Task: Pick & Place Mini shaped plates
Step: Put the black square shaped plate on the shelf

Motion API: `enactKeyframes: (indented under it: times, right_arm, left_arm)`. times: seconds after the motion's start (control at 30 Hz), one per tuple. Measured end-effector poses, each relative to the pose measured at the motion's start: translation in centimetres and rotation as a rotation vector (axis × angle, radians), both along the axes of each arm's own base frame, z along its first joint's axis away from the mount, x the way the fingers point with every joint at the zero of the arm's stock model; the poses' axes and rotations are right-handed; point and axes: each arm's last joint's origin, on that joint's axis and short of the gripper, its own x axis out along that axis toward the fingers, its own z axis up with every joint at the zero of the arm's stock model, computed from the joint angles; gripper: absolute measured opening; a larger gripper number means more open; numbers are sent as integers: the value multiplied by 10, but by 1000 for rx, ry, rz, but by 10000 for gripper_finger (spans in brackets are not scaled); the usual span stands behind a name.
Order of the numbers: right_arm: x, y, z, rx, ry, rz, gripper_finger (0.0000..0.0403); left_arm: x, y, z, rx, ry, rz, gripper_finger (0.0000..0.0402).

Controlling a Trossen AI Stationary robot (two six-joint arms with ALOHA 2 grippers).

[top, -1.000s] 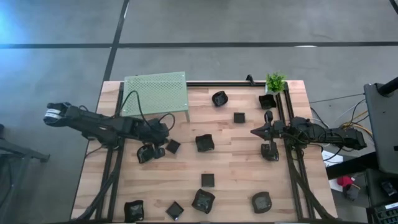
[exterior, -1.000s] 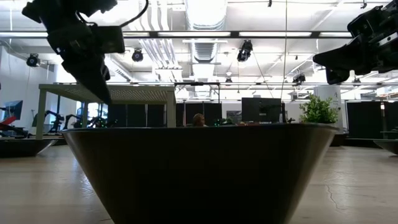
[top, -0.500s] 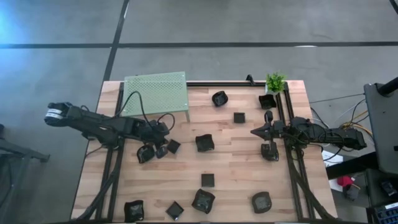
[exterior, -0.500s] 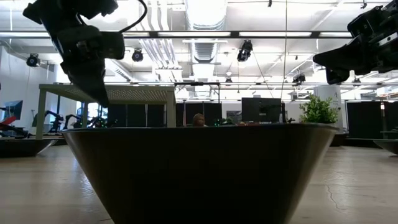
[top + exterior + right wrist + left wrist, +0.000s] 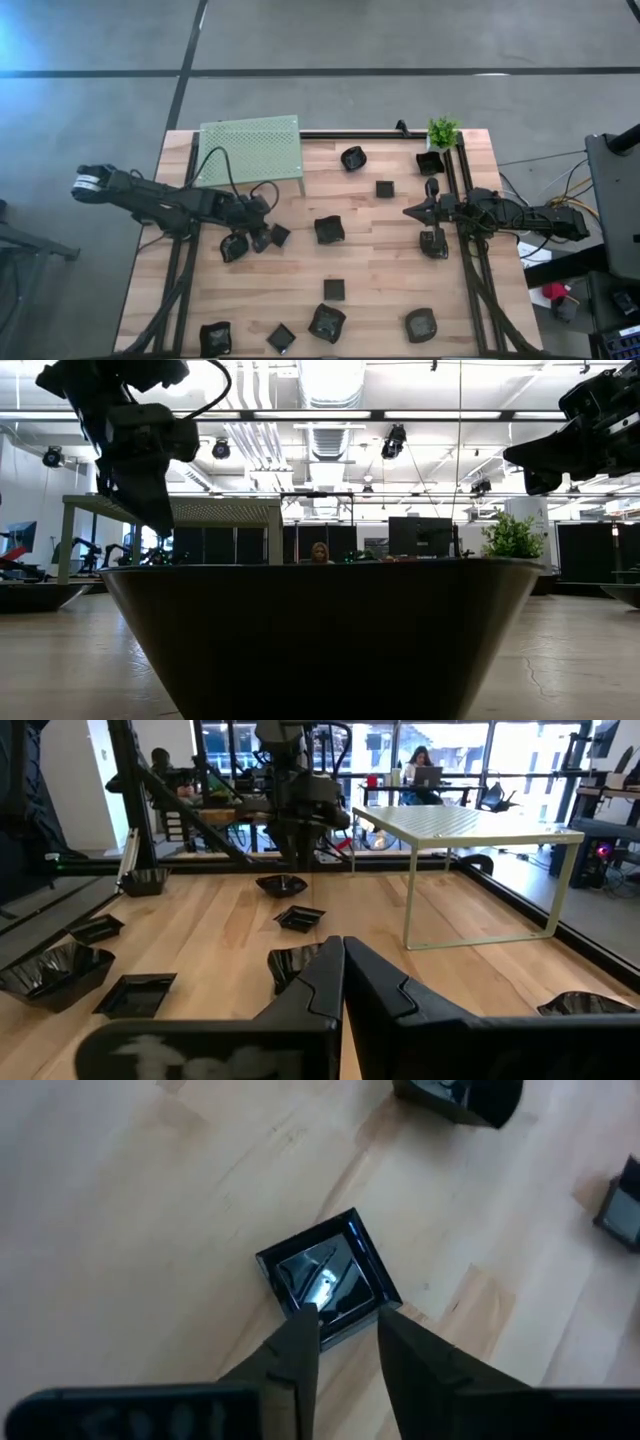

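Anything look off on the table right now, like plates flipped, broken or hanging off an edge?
Nothing stands out. The mini shaped plates lie scattered flat on the wooden table, none visibly broken or overhanging. The left gripper hangs over a small square plate. The right gripper waits, shut, above the table's right side.

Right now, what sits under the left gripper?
A small square black plate lies on the wooden table under the left gripper; its near edge is covered by the fingers.

A pale wooden table (image 5: 380, 270) carries scattered mini shaped plates (image 5: 334, 289), a green perforated platform (image 5: 250, 148) and a potted plant (image 5: 442, 132).
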Motion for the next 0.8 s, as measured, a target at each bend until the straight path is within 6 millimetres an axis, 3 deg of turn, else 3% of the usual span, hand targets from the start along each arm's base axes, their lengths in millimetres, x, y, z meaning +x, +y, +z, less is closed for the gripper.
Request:
enactKeyframes:
  times: [0.2,0.47,0.8]
  right_arm:
    - [0,0,0,-21,1,-1,8]
    - [0,0,0,-25,0,0,8]
    - [0,0,0,-25,0,0,8]
  left_arm:
    - [-1,2,-3,-6,-10,115,103]
    - [-11,4,-25,-7,28,225,103]
    - [-13,5,-52,-67,-106,267,103]
